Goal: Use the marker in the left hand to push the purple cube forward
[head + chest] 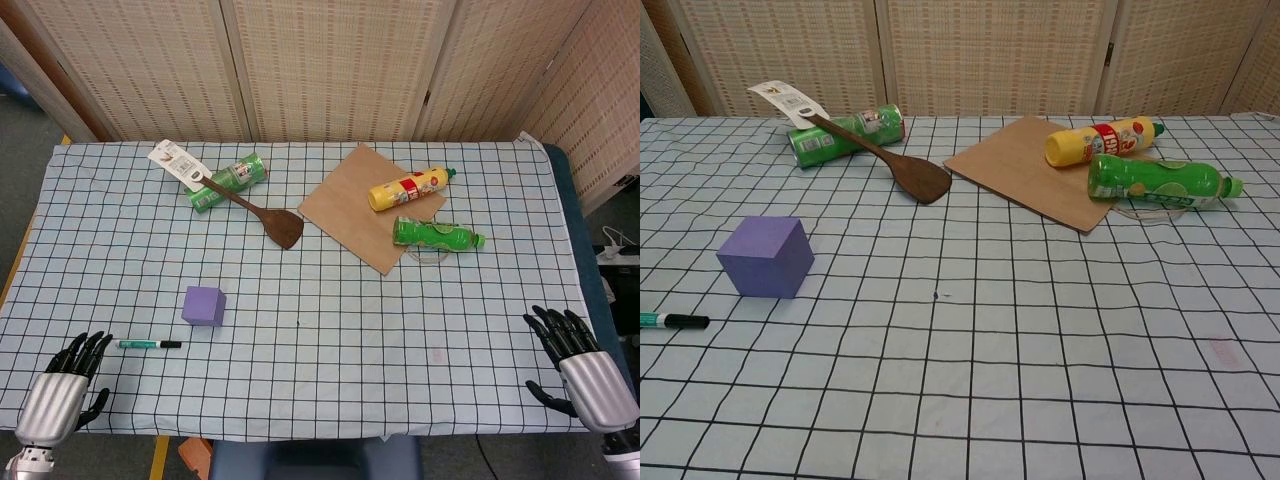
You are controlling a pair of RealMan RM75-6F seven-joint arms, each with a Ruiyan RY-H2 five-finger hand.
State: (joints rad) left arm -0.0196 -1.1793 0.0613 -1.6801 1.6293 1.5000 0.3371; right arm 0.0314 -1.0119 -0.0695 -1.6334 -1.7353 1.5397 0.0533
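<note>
Marker (150, 344) lies flat on checked cloth (330, 350) in head view, just ahead of left hand (70, 385), not held; cube (204, 306) sits near it, up and to the right. Both hands are raised above near table edge, fingers spread, holding nothing; right hand (580, 365) well apart at near right corner. Also 1 can (228, 181), 1 spatula (262, 213) w/ tag, 1 brown sheet (360, 200), 2 bottles: yellow (410, 189), green (437, 234). Labels too small to read.

Chest view: no hands visible. Marker (673, 321) cut off at left edge, cube (766, 257) nearby. Yellow bottle's (1102, 141) red label is unreadable.
</note>
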